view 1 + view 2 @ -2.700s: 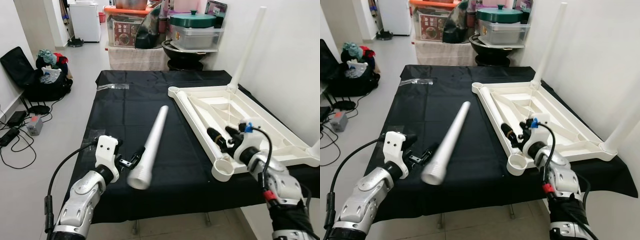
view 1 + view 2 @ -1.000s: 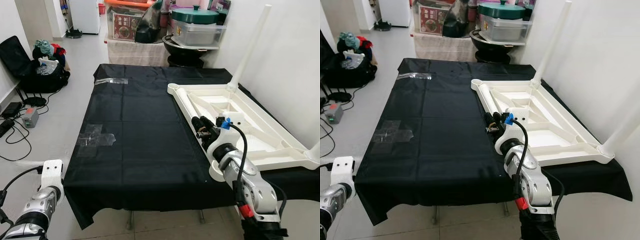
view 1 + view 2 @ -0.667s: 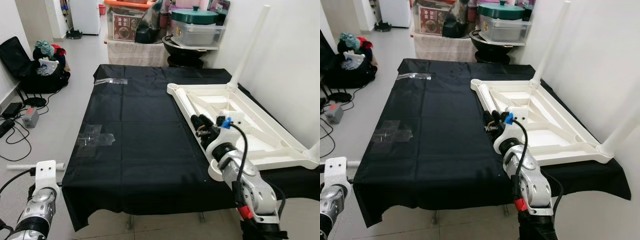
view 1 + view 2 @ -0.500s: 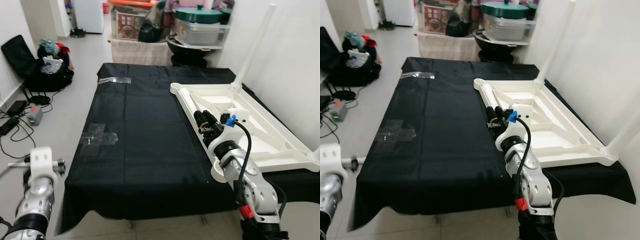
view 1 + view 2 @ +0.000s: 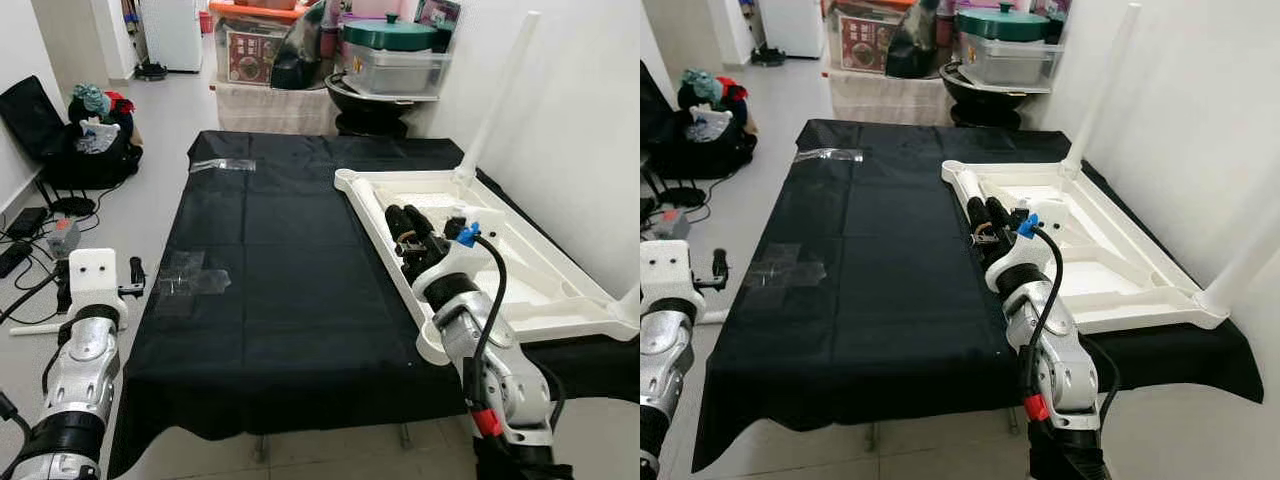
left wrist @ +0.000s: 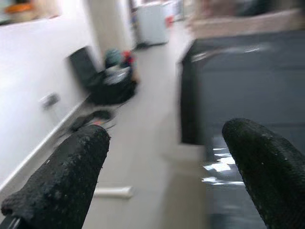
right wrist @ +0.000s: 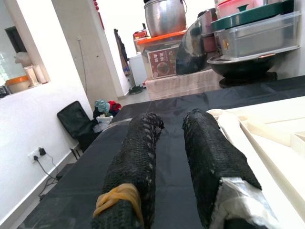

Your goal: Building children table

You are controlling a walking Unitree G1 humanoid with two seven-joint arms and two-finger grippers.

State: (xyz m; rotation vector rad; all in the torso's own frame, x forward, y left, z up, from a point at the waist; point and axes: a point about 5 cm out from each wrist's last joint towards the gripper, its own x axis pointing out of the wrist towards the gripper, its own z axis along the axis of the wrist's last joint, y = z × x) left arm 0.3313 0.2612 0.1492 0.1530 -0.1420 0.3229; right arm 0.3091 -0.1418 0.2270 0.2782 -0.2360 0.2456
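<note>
Nearest, off the left edge of the bench (image 5: 280, 330) and out over the floor: left hand (image 5: 100, 285), fingers spread wide in the wrist view, holding nothing. Low on the floor beside it, a white tube (image 5: 30, 328), likely the loose table leg (image 6: 112, 192), though too little in sight to be sure. Judged next: bend lower, line the fingers (image 6: 71, 167) across the tube rather than along it, grip close to the middle so it lifts level.

Further in, at the bench's right side: right hand (image 5: 992, 218), fingers (image 7: 138, 157) a narrow gap apart, empty, hovering just above the near rail of the upturned white table top (image 5: 540, 270). Best kept there to steady that top while the leg comes back.

At the near corner, an open round socket (image 5: 432, 345), probably the target. At the far corner, one leg (image 5: 495, 95) already upright; another leg (image 5: 1250, 250) rising at the right edge. Beyond the bench, stacked boxes (image 5: 395, 60) and a pot (image 5: 390, 32).
</note>
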